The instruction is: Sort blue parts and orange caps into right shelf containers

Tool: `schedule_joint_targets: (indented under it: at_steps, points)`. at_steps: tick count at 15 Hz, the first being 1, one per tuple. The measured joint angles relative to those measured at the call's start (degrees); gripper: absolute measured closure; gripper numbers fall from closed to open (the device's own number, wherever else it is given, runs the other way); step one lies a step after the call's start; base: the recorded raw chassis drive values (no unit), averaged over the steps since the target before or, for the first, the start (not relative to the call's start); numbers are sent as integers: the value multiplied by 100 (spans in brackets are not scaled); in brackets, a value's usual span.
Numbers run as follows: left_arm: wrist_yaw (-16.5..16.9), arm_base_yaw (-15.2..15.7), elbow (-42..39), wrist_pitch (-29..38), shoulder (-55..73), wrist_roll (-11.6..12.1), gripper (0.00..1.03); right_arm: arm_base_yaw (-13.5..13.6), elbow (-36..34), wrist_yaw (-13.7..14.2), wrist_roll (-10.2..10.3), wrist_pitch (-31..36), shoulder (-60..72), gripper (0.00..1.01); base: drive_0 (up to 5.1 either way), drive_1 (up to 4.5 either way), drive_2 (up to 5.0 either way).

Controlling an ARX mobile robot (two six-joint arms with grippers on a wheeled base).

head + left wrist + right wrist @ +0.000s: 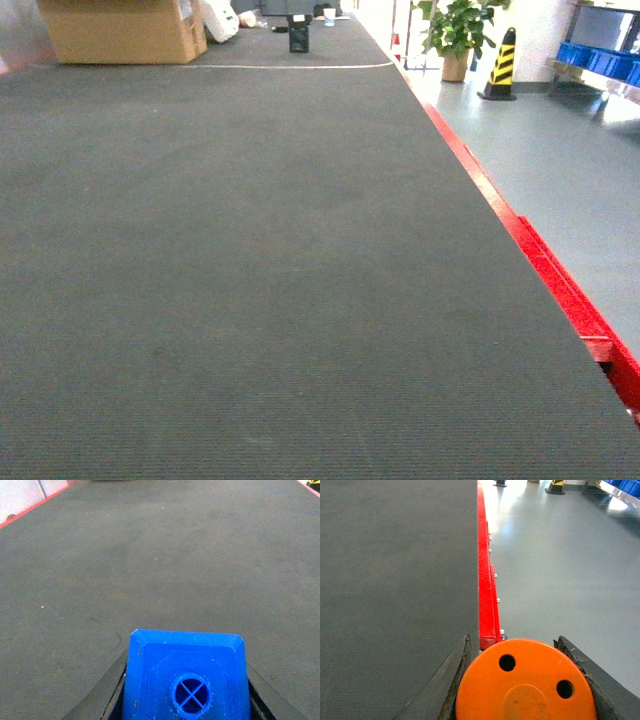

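Note:
In the left wrist view a blue part (186, 665), a bright-blue block with a round cross-barred hole in its top, sits clamped between the dark fingers (107, 690) of my left gripper (186, 682), which is shut on it over the dark belt. The right wrist view shows an orange cap (525, 685), flat top with small holes facing the camera, with my right gripper (520, 680) shut on it, at the belt's red edge. The right shelf containers (598, 58) show as blue crates far off at the upper right. Neither gripper appears in the head view.
The dark ribbed belt (250, 250) fills most of the head view, bounded on the right by a red rail (540, 260) and grey floor (570, 170). At the far end stand a cardboard box (120, 30), a black object (298, 35), a potted plant (455, 35) and a striped cone (500, 65).

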Motion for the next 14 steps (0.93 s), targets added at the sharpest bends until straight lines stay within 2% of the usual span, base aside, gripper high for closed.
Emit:
schedule_joint_targets:
  at_steps: [14]
  points:
    - [11,-4,0,13,0,0,58,0,0,2,-2,0,0,59,497,-243,-243]
